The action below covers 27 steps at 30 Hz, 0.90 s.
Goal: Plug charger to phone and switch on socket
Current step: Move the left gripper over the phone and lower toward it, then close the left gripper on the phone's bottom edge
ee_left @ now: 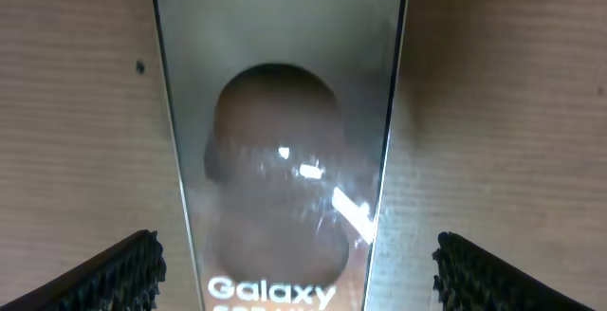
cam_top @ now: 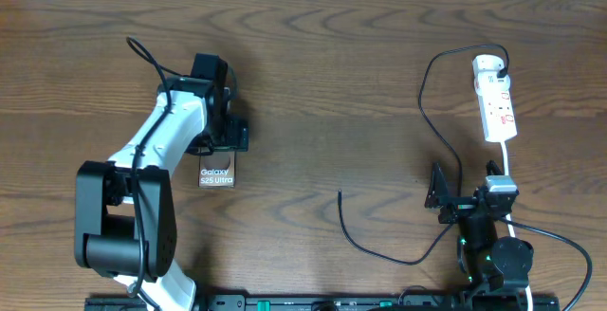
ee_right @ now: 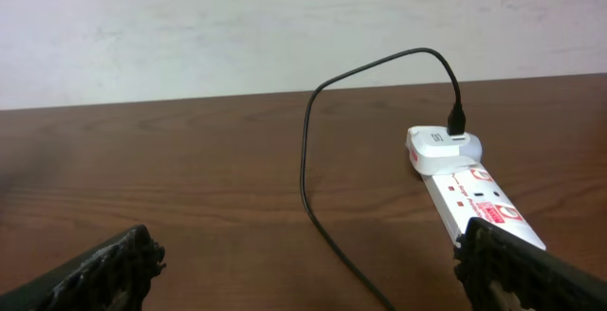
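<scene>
A dark brown bench (cam_top: 332, 83) with wavy wood grain fills the scene. Beyond its far edge stands a plain, pale wall (ee_right: 190, 27), softly and evenly lit.

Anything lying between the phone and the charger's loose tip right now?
Nothing. In the overhead view, the stretch from the phone to the charger tip is bare table.

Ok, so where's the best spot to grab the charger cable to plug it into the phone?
Probably just behind the connector tip of the charger cable. That free end lies flat on bare table, nothing beside it, so come straight down with jaws either side of the thin cable. Holding near the tip should stop it flopping.
</scene>
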Available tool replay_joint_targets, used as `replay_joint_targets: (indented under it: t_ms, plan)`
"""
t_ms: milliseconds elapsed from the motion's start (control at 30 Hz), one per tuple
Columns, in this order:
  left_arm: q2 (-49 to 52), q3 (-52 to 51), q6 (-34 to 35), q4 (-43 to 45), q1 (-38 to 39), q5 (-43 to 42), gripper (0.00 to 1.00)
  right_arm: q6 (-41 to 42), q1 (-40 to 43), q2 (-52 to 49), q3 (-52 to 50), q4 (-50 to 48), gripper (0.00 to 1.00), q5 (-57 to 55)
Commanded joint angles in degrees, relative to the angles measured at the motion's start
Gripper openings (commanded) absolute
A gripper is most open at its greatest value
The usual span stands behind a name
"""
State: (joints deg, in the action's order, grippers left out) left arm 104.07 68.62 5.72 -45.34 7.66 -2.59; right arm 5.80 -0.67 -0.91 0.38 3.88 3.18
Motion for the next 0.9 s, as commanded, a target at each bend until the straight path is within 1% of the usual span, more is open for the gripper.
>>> replay_joint_targets:
  t_ms: [0, 333, 467, 867]
  plan:
    - [-0.5, -1.7, 0.6, 1.4, -0.2, 1.2, 0.89, -0.3, -0.5, 0.2, -0.1, 0.2, 0.99, 0.0]
    - [-0.5, -2.0, 0.5, 4.8, -0.2, 2.5, 0.89, -0.3, -0.5, 0.2, -0.1, 0.2, 0.99, 0.0]
    - [-0.5, -2.4, 0.5, 6.1, -0.2, 5.2, 0.89, -0.3, -0.5, 0.2, -0.1, 0.2, 0.99, -0.1]
    - [-0.4, -5.1, -0.6, 9.7, -0.2, 5.2, 0.89, -0.3, -0.5, 0.2, -0.1, 0.2, 0.99, -0.1]
